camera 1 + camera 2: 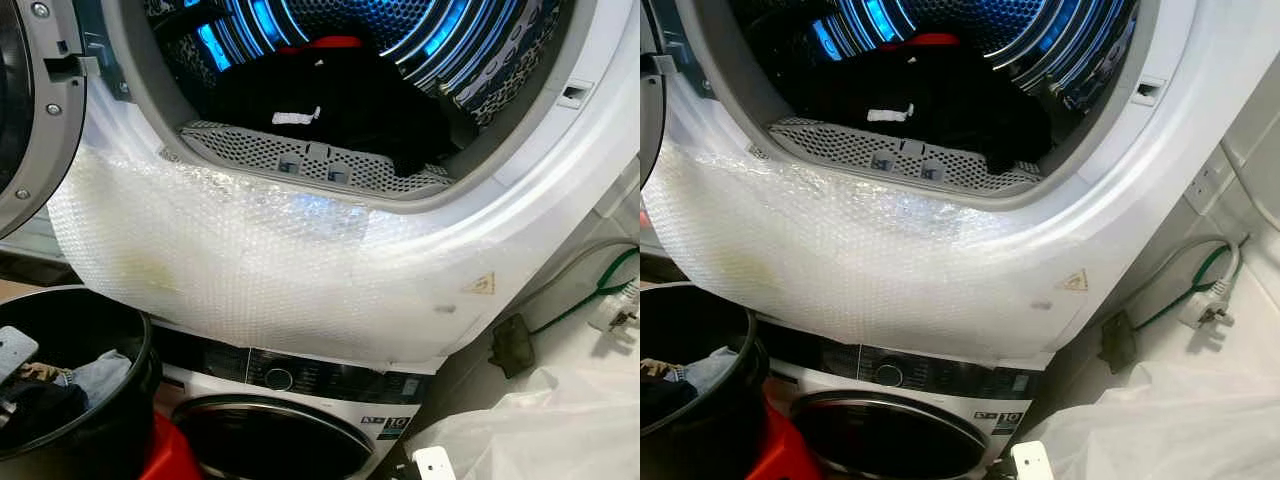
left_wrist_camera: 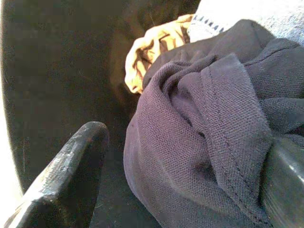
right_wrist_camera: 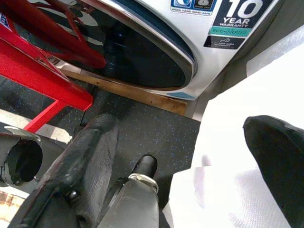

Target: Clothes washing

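The upper machine's drum (image 1: 420, 40) stands open and lit blue, with a heap of dark clothes (image 1: 340, 100) and a red piece (image 1: 325, 44) inside. A black basket (image 1: 135, 400) at the lower left holds more clothes (image 1: 90, 375). My left gripper (image 2: 175, 190) is down in that basket, open, with a dark purple-grey garment (image 2: 213, 123) bunched between its fingers (image 2: 61, 180) and lying against one of them. A yellow patterned cloth (image 2: 152, 52) lies beyond it. My right gripper (image 3: 185, 180) hangs open and empty, low above the dark floor (image 3: 152, 128).
Bubble wrap (image 1: 250, 260) covers the upper machine's front below the perforated filter grille (image 1: 300, 155). Its door (image 1: 25, 100) swings open at the left. Below sits a washer with a shut round door (image 1: 270, 440). A red stand (image 3: 42, 80), white plastic sheet (image 1: 540, 430) and wall cables (image 1: 600, 290) crowd the sides.
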